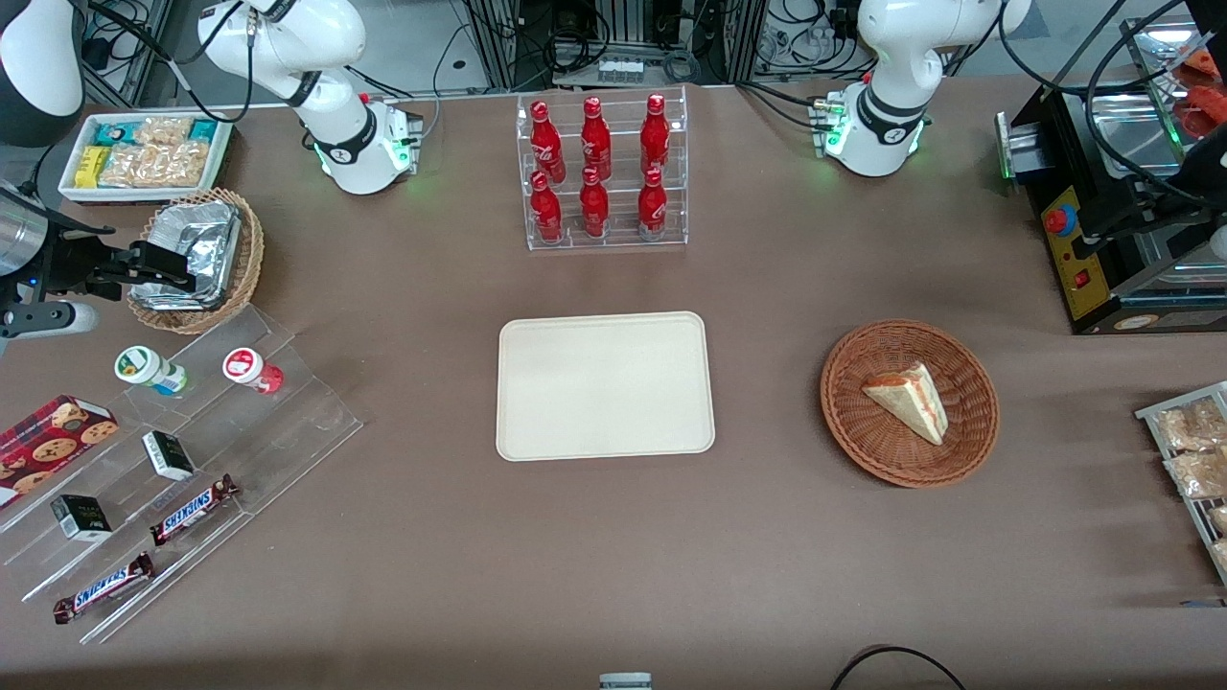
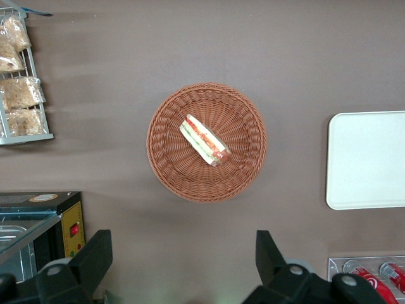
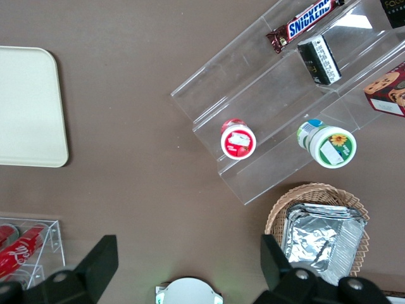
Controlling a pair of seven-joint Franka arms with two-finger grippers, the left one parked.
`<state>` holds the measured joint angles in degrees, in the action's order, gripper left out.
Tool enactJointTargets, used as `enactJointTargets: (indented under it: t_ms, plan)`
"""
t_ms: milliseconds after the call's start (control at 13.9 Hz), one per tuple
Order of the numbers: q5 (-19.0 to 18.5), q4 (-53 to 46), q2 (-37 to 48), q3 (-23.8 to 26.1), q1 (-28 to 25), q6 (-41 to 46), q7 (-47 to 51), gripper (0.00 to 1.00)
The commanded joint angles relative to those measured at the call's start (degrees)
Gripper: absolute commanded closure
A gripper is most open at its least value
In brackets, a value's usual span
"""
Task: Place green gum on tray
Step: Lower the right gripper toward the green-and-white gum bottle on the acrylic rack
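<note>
The green gum (image 1: pixel 149 369) is a small bottle with a green-and-white lid. It stands on the upper step of a clear acrylic stand (image 1: pixel 192 460), beside a red-lidded bottle (image 1: pixel 251 369). It also shows in the right wrist view (image 3: pixel 329 144). The cream tray (image 1: pixel 604 383) lies flat and bare at the table's middle, and its corner shows in the right wrist view (image 3: pixel 25 107). My right gripper (image 1: pixel 168 268) hovers high beside the foil basket, farther from the front camera than the gum. It is open and empty (image 3: pixel 186 263).
A wicker basket of foil (image 1: pixel 196 259) sits to one side of the gripper. A white bin of snack packets (image 1: pixel 144 153) is farther back. The stand holds Snickers bars (image 1: pixel 192 508), small dark boxes and a cookie box (image 1: pixel 53 436). A rack of red bottles (image 1: pixel 599 172) and a sandwich basket (image 1: pixel 909 402) stand elsewhere.
</note>
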<state>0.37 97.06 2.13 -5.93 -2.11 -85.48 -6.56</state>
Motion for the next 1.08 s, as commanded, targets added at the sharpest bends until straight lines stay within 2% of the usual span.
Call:
enactJointTargets:
  t_ms: [0,288,504,647,1007]
  plan:
    - [-1.0,-1.4,-0.6,0.3,0.4,0.9,1.3,0.0]
    - [-0.3,0.8,-0.7,0.1,0.8,-1.0,-0.5,0.0]
    - [-0.3,6.5,-0.7,-0.3,4.5,-8.0,-13.9,0.0]
    - [-0.8,9.0,-0.7,-0.6,5.0,-12.2,-19.7,0.0]
    - [-1.0,10.8,-5.6,-1.2,11.0,-20.7,-50.4,0.0]
